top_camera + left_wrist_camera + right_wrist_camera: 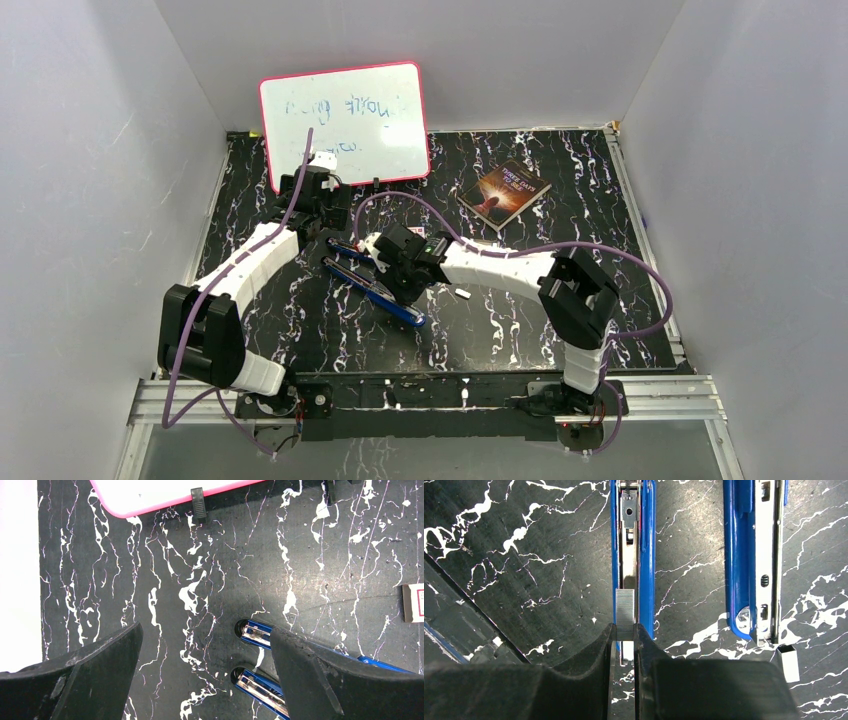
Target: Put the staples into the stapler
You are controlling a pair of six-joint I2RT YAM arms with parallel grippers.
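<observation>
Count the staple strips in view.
2. One strip is pinched in the right gripper over the stapler's open channel; a shorter piece, apparently staples, lies on the table beside a second blue stapler. More may be hidden.

staples point(625, 611) near end hidden inside right gripper point(625, 631); stapler point(647, 555) cut off at 12 o'clock edge; whiteboard point(345, 122) writing unreadable.

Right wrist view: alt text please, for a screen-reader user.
The right gripper pinches a short silvery strip of staples, lined up with the open channel of a blue stapler. A second blue stapler lies parallel to the right, on a black marbled table.
</observation>
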